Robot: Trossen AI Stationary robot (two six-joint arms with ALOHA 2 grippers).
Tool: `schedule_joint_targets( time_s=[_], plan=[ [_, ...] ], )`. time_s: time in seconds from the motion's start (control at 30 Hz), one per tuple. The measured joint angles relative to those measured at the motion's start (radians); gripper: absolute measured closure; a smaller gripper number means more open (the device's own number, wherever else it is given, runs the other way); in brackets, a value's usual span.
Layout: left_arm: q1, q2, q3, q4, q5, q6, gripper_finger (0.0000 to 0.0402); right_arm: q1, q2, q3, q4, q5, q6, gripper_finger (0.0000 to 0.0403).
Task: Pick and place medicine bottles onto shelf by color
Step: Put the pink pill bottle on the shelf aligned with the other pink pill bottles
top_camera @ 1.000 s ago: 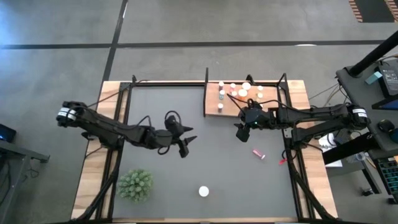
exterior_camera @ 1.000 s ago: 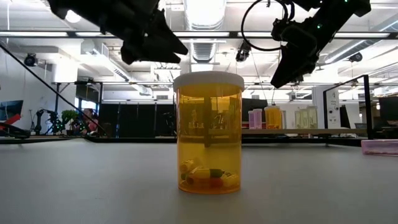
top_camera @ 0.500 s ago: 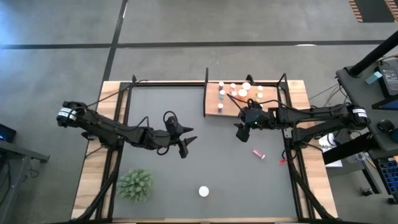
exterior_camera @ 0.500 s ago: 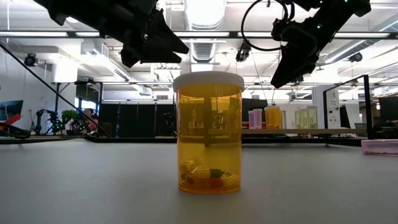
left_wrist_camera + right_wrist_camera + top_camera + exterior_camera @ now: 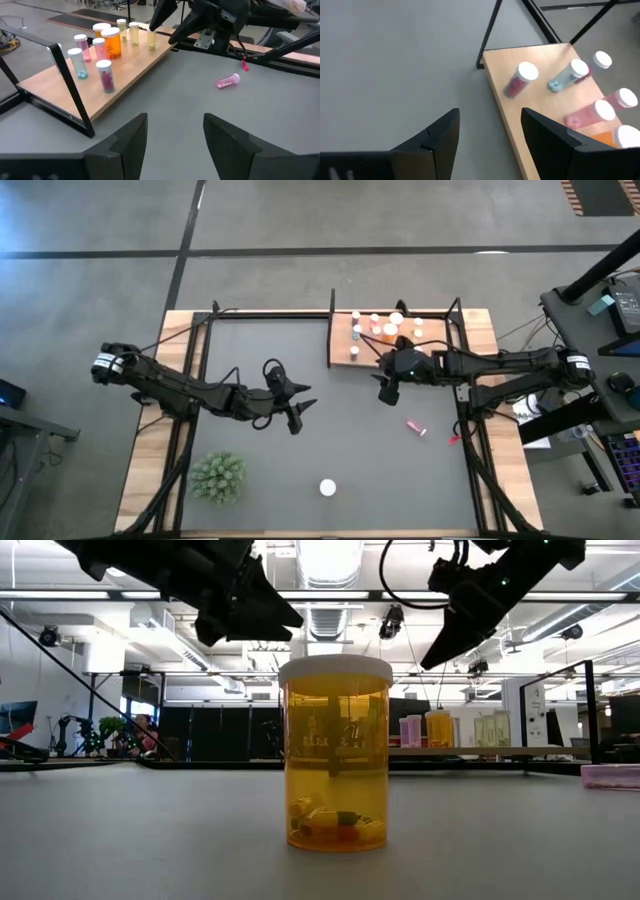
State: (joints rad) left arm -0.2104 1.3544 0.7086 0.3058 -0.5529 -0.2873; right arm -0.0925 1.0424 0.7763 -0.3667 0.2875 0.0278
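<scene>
The left gripper [image 5: 297, 416] is hanging over the middle of the dark grey mat [image 5: 260, 470], its jaws standing apart with nothing between them; in the left wrist view the two dark fingers [image 5: 127, 140] are framing only bare mat. Ahead of those jaws and off to one side, the shelf [image 5: 120, 75] is carrying a cluster of upright medicine bottles [image 5: 104, 75], among them an orange one [image 5: 112, 43] and several pink and pale ones. A pink bottle [image 5: 227, 81] is lying on its side on the mat, well ahead of the left jaws and clear of the shelf. The right gripper [image 5: 386, 392] is hovering just off the shelf's near corner, its jaws likewise parted and gripping nothing; in the right wrist view the shelf's corner [image 5: 495, 62] is sitting just beyond the gap between the fingers [image 5: 437, 137], with white-capped bottles [image 5: 521, 78] standing further along the board. The fallen pink bottle [image 5: 416, 426] is lying on the mat near the right gripper, toward the table's front edge. An orange bottle with a white cap [image 5: 335, 752] is standing upright near the front of the mat, well apart from both sets of jaws. A spiky green plant [image 5: 218, 477] is sitting on the mat's front left area.
</scene>
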Motion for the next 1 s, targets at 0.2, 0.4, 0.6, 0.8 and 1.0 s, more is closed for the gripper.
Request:
schedule_joint_targets(
  time_s=[0.2,0.4,0.6,0.8,1.0],
  plan=[
    [0.001,0.000,0.000,0.000,0.000,0.014,0.0224,0.000,0.001,0.000,0.066,0.000,0.087,0.0200],
    [0.001,0.000,0.000,0.000,0.000,0.037,0.0224,0.003,0.001,0.000,0.204,-0.034,0.315,0.0200],
    [0.002,0.000,0.000,0.000,-0.001,0.045,0.0223,0.003,0.001,0.000,0.195,-0.086,0.474,0.0200],
    [0.007,0.000,0.000,0.000,-0.003,0.059,0.0223,0.003,0.001,0.000,0.173,-0.176,0.566,0.0200],
    [0.009,0.000,0.000,0.000,-0.004,0.059,0.0223,0.003,0.001,0.000,0.180,-0.191,0.594,0.0200]
  ],
)
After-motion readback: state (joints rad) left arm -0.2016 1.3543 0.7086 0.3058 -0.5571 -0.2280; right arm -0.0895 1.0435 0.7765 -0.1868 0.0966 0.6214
